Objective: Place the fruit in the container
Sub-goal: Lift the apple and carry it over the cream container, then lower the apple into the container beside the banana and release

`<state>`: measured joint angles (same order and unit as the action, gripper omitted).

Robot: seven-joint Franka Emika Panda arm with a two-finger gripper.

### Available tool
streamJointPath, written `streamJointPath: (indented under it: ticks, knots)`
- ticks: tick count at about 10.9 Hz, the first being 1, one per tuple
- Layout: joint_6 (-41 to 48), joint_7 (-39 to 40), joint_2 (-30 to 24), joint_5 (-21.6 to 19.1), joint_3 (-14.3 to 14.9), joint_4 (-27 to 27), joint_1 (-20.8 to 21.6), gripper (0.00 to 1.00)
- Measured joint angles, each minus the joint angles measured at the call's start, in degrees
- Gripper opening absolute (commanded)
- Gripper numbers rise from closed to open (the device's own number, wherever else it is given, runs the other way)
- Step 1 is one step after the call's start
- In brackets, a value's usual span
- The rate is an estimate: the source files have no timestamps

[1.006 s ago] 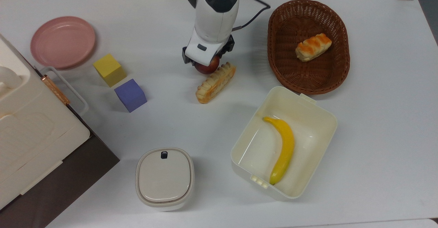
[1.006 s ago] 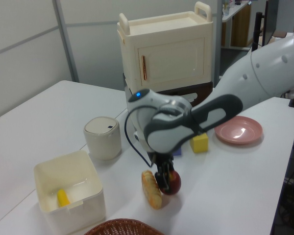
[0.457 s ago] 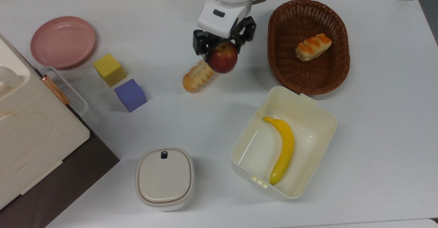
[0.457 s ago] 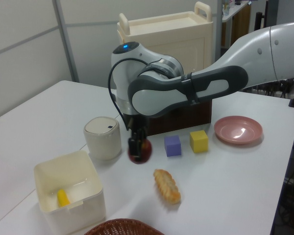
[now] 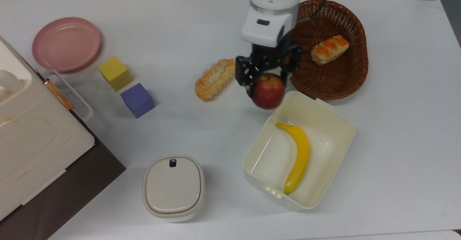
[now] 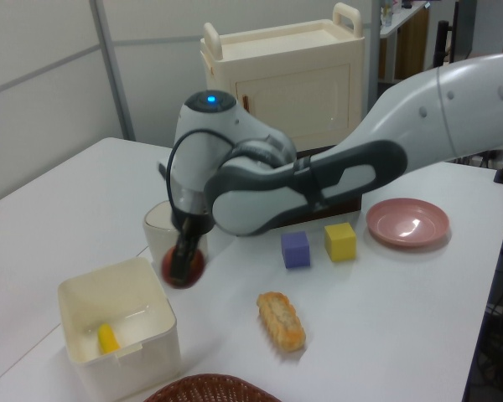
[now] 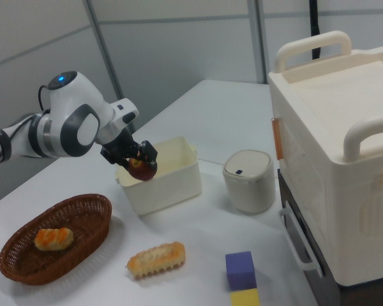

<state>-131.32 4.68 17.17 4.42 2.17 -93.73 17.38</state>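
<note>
The hand (image 5: 267, 75) was clamped on the apple (image 5: 268, 90), fingers pinching it from two sides, with the fruit hanging below the fingertips and clear of the tabletop (image 5: 201, 132). Key relation: in the top view the apple sat right at the container's (image 5: 326, 105) upper-left corner, overlapping the rim there, with the tub's open interior stretching toward the top view's lower right. So the remaining travel looked like a short shift along that diagonal before letting go. The tub's long axis ran from the top view's upper right to its lower left edge area, and a banana (image 5: 298, 155) already lay along the middle of the floor, leaving bare floor either side. In the left view the apple (image 6: 183, 266) hung just to the right of the tub's (image 6: 117, 331) far right corner; in the right view it sat in front of the tub's near wall, at about rim height. The arm reached down from the top view's upper edge, wrist pointing downward, passing beside the wicker basket (image 5: 324, 17). A pastry (image 5: 215, 78) lay on the tabletop near the hand, apart from it.
</note>
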Motion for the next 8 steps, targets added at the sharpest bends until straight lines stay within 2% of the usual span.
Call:
streamJointPath:
  ticks: [2, 4, 5, 7, 8]
  knots:
    - [-6.57, -1.67, 2.90, 0.02, -1.22, 0.34, 0.06, 0.78]
    - [-7.82, -2.18, 4.73, 0.02, -1.92, 1.25, 0.06, 0.78]
    - [-7.82, -2.30, 4.89, 0.02, -2.04, 1.60, 0.06, 0.84]
    - [-7.87, -2.61, 4.89, 0.01, -2.61, 2.05, 0.07, 0.87]
    - [-7.88, -2.89, 4.89, 0.02, -3.11, 2.08, 0.08, 0.99]
